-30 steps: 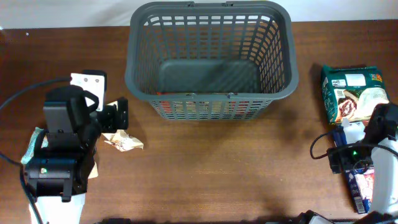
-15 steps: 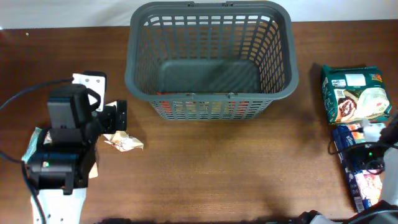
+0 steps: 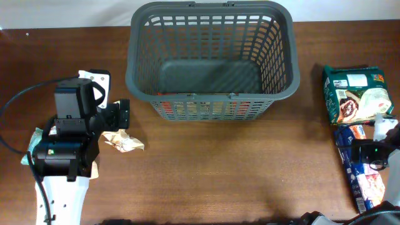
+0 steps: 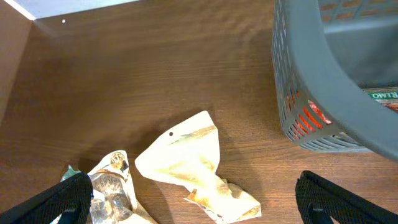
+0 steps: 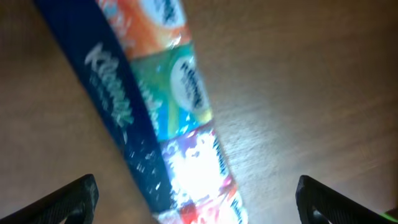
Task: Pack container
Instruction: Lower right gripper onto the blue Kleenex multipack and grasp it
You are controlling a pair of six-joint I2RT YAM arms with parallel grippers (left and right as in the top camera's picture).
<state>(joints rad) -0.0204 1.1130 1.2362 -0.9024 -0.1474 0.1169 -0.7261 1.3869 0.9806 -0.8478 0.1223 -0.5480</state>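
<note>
The container [image 3: 134,69] stands at the far middle of the table [image 3: 212,175], and something red shows through the slots of its near wall. Left of it, the left gripper [image 4: 194,196] hangs wide and empty over a crumpled cream wrapper [image 4: 186,162] just beside another packet [image 4: 112,190]. The right gripper [image 5: 196,196], equally wide and holding nothing, hovers above a Kleenex tissue pack [image 5: 165,124] near a green snack bag [image 3: 356,94] at the table's right edge.

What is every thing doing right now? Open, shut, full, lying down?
basket, upright, a labelled packet inside
left gripper, jaws open, holding nothing
right gripper, jaws open, holding nothing
crumpled beige packet, lying loose on the table
Kleenex pack, flat on the table
green snack bag, flat on the table
</note>
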